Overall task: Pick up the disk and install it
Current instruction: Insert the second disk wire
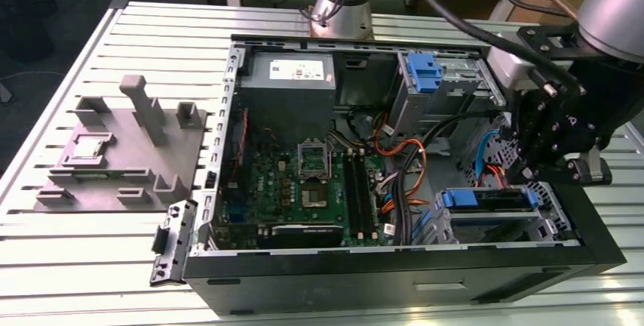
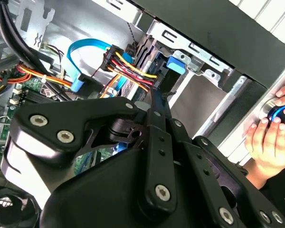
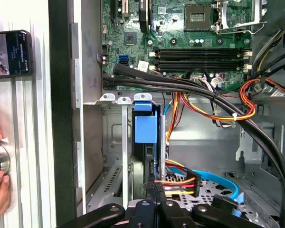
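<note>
Disk point(image 3: 145, 135) seated in bay, pincer point(image 3: 154, 187) above

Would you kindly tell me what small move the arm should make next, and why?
Probably a short, straight push along the slot. In the first wrist view the disk sits between the rails of the drive cage, the end effector is at one end, and the red-and-yellow cables lie right beside, so sideways motion looks risky.

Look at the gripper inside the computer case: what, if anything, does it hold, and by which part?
It holds nothing. The gripper hangs over the disk in the case's drive bay, and its fingertips are shut.
</note>
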You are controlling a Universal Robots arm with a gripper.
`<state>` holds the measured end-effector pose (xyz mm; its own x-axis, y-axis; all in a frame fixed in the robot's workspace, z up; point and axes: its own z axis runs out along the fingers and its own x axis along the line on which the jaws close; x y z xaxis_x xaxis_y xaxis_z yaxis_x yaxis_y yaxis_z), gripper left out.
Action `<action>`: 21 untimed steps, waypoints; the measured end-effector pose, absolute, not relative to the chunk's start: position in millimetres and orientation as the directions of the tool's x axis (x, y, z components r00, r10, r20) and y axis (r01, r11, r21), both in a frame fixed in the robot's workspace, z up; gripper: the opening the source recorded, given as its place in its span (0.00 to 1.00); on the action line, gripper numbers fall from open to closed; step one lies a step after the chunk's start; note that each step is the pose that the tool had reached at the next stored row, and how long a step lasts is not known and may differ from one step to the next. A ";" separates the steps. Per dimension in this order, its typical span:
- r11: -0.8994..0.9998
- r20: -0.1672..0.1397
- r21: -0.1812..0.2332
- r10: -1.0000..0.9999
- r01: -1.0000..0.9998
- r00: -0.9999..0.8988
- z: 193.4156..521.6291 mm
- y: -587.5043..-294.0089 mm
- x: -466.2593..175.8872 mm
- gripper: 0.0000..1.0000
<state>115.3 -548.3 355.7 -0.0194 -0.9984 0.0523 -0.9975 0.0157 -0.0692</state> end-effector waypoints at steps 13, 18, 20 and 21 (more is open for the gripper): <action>0.016 0.052 -0.057 -0.998 -0.998 -0.019 365.6 -539.6 115.3 0.10; 0.016 0.052 -0.057 -0.998 -0.998 -0.019 365.7 -534.0 115.3 0.10; 0.016 0.052 -0.057 -0.998 -0.998 -0.019 365.6 -532.0 115.3 0.10; 0.016 0.052 -0.057 -0.998 -0.998 -0.019 365.8 -531.1 115.3 0.10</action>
